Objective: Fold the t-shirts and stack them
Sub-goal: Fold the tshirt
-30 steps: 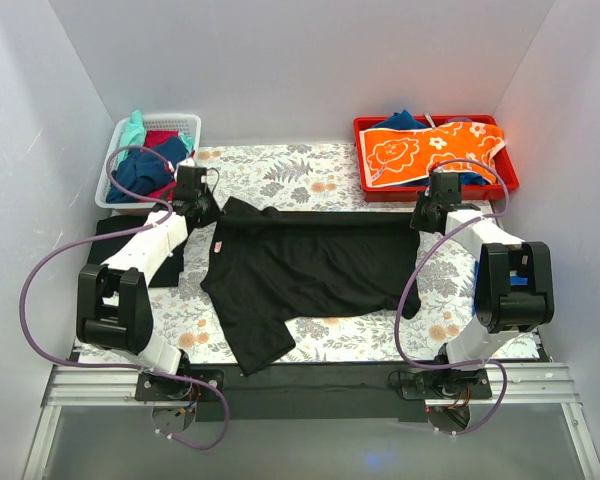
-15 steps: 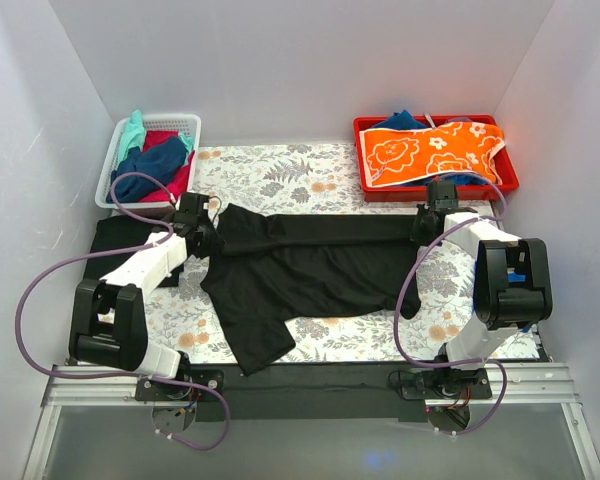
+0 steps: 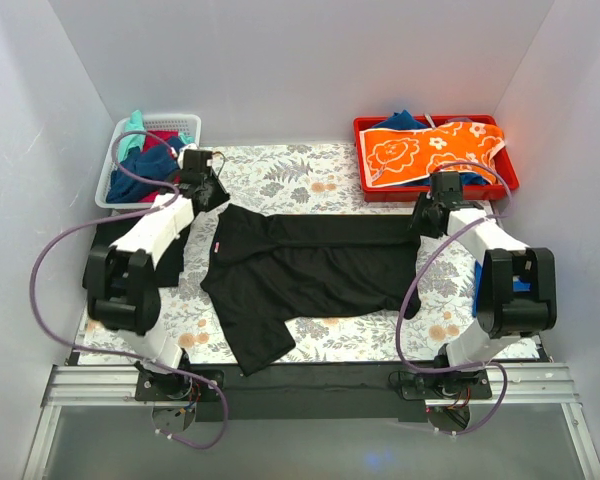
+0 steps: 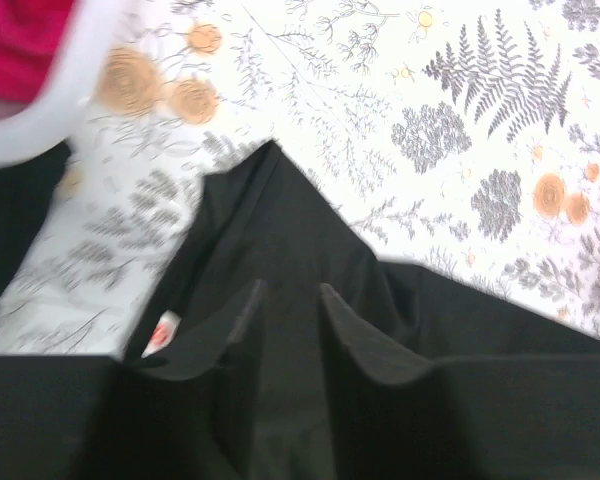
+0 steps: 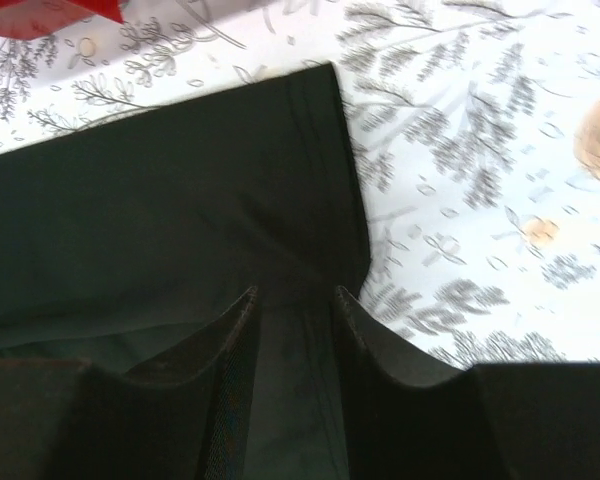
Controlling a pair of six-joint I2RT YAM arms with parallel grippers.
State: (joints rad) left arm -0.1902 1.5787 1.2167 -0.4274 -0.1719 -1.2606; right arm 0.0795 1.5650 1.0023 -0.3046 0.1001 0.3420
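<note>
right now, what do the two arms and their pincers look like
The left arm and right arm have white shells and chunky black joints, each trailing a looping purple cable. The left pincer and right pincer each have two dark, tapered fingers.

The top camera looks down from high behind the near edge over the whole fern-patterned worktop [image 3: 310,170]. Both wrist cameras hang close above the large black cloth t-shirt [image 3: 320,270]: left over its collar end, right over its hem corner.
</note>
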